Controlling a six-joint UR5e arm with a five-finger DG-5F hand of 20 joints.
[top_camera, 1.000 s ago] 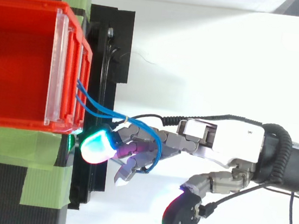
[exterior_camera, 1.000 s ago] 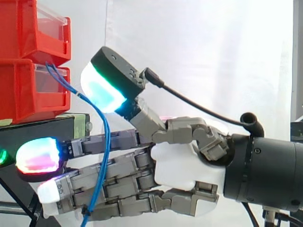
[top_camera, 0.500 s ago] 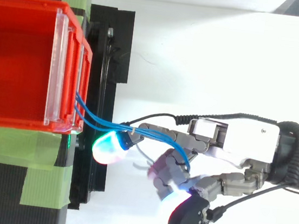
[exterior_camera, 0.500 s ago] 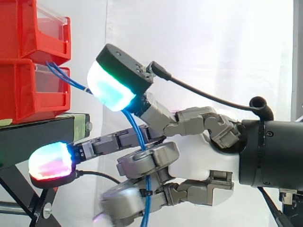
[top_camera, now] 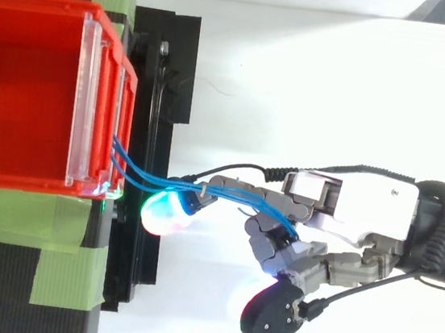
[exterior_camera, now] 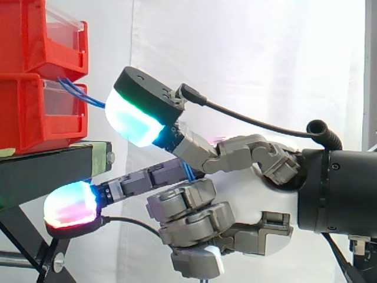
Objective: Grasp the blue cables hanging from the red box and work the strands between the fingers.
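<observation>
Pretty bright all round. The white fabric curtain [exterior_camera: 253, 65] is lit to the point of being nearly blown out, and the white surface [top_camera: 313, 88] seen from above is washed out the same way. A soft glow is thrown onto it by the hand's [top_camera: 355, 209] glowing fingertip pads [top_camera: 165, 211]. The black metal stand [top_camera: 170, 63] is left dark.

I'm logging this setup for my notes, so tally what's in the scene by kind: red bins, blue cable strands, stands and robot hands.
red bins: 2, stacked one on the other
blue cable strands: 2, running from the bin into the curled fingers
black stand: 1
hand: 1
Total: 6
</observation>
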